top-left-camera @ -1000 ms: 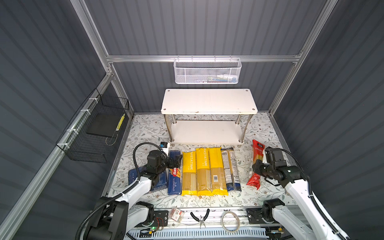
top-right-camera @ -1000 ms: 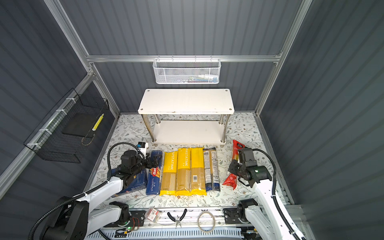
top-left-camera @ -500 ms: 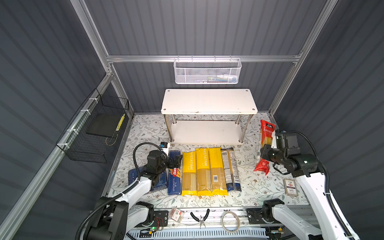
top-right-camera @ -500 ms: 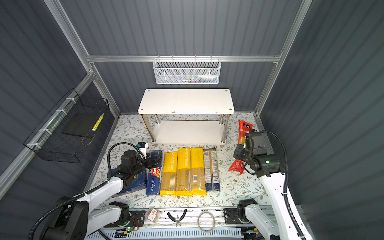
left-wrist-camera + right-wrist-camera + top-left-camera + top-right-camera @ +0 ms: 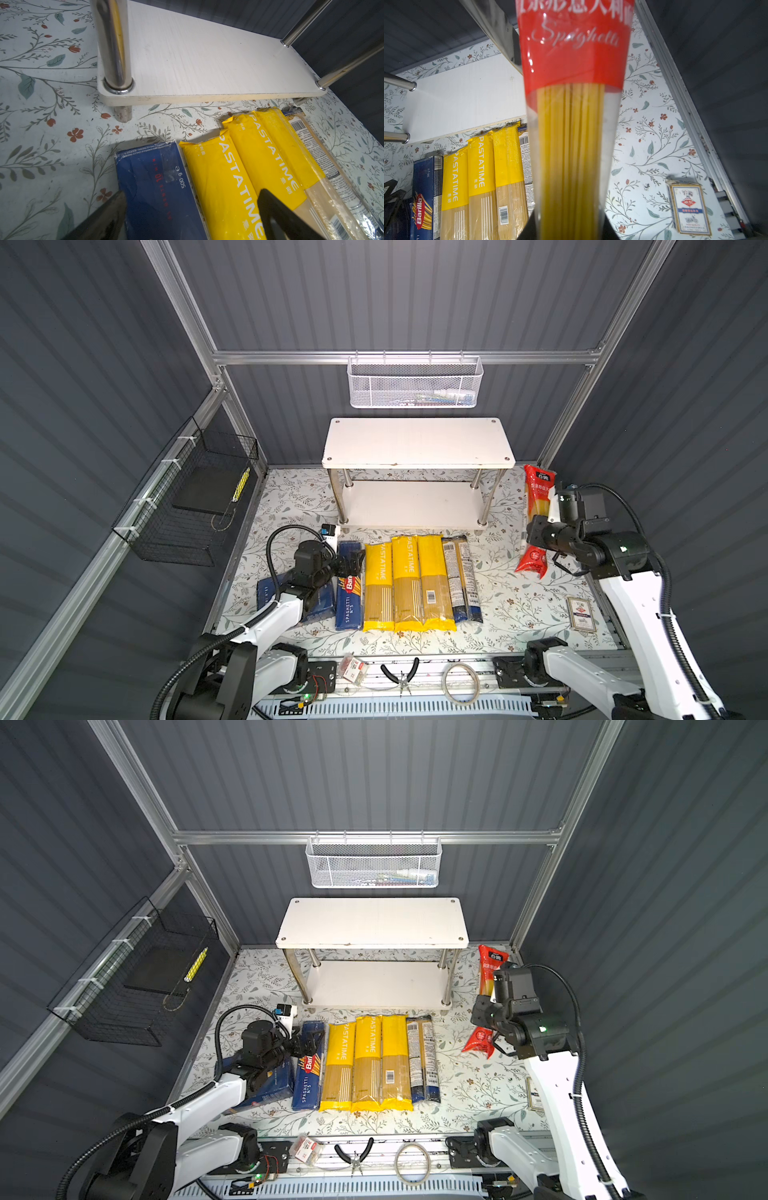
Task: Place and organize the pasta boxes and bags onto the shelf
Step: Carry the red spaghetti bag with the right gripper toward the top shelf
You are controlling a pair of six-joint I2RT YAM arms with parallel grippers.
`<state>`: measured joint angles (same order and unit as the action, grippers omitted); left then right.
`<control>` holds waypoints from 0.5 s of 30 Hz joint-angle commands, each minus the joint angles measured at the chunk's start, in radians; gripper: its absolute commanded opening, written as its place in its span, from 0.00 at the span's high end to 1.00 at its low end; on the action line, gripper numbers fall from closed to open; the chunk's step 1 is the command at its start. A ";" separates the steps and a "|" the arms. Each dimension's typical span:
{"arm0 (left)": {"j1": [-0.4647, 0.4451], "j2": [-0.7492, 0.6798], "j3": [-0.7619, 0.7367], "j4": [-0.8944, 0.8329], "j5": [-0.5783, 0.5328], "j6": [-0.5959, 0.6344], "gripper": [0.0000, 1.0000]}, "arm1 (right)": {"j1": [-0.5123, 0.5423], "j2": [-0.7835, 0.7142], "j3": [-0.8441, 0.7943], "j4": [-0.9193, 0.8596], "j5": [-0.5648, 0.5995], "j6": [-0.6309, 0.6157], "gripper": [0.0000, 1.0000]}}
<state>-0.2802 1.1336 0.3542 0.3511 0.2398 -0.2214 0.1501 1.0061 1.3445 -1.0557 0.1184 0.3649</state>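
progress: nothing shelved yet. The shelf (image 5: 417, 441) has both top and lower boards bare in both top views.
in hand: 1 pack, the red spaghetti bag (image 5: 537, 493). It sits to the right of the shelf beside its right legs and reads as carried off the table (image 5: 498, 614).
left on table: blue box (image 5: 291, 601) partly under the L arm; Barilla box (image 5: 349, 605); 3 yellow PASTATIME bags (image 5: 405, 580); dark-label bag (image 5: 461, 576). All lie flat, side by side in a row just in front of the shelf.
right claw (image 5: 536, 533): clenched on the red spaghetti bag approx mid-length. The wrist view shows it on the clear section where the strands show, w/ the bag running straight out between the fingers.
left claw (image 5: 191, 220): released, jaws wide apart, holding nothing. It's low over the shelf-side ends of the Barilla box and the nearest yellow bag. Contact w/ the box can't be told from the wrist view; prob just above it.
stage (my read): carry of the first pack toward the shelf, placing not started. Everything else is left to pick.
non-task: card pack (image 5: 582, 614) on the table near the R arm. Ignore it.
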 commanded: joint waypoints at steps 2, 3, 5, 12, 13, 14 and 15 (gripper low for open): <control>-0.001 -0.013 0.022 -0.011 0.024 0.018 0.01 | 0.002 0.013 0.127 0.063 0.046 -0.045 0.77; -0.001 -0.014 0.020 -0.012 0.024 0.019 0.01 | 0.002 0.026 0.153 0.056 0.047 -0.051 0.77; -0.001 -0.019 0.019 -0.011 0.023 0.020 0.01 | 0.002 0.056 0.205 0.046 0.047 -0.061 0.77; -0.001 -0.007 0.020 -0.009 0.020 0.022 0.01 | 0.002 0.163 0.361 0.053 -0.011 -0.076 0.77; -0.001 -0.003 0.022 -0.010 0.020 0.022 0.01 | 0.002 0.171 0.375 0.061 -0.020 -0.078 0.77; -0.001 0.000 0.023 -0.011 0.021 0.023 0.01 | 0.002 0.184 0.392 0.067 -0.031 -0.077 0.77; -0.001 0.003 0.025 -0.009 0.024 0.022 0.01 | 0.003 0.196 0.409 0.069 -0.043 -0.076 0.77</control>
<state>-0.2802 1.1301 0.3542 0.3511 0.2413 -0.2211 0.1501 1.2011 1.6772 -1.1069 0.1062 0.3084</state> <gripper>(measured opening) 0.993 0.249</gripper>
